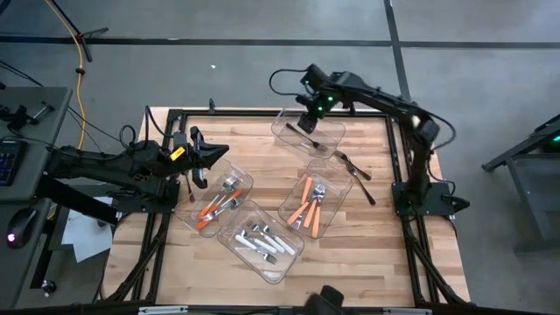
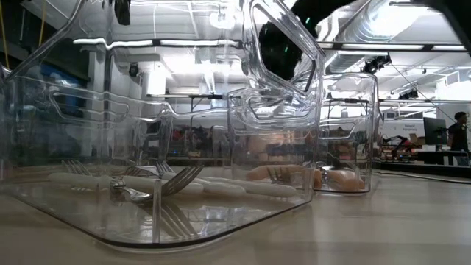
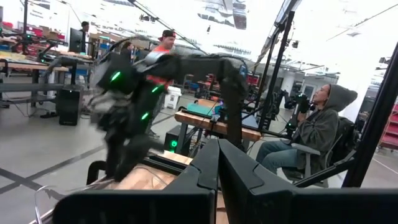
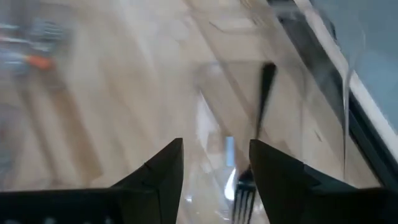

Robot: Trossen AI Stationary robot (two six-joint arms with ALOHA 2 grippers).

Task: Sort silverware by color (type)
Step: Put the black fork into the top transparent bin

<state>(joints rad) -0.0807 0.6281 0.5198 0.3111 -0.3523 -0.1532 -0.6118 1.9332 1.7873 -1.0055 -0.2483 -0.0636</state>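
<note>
Now the right gripper point(image 4: 214, 165), its jaws spread apart, hangs over the far bin point(image 1: 308, 131) where a black fork point(image 4: 252, 143) lies released, so next it probably must fetch the black pieces point(image 1: 354, 166) beside that bin, while the left gripper point(image 1: 199, 157) waits, jaws pressed together.

From overhead we see the whole table point(image 1: 350, 254); low down we peer through a clear bin point(image 2: 147, 147). Both views share it; wrist cameras sit close behind their fingers.
</note>
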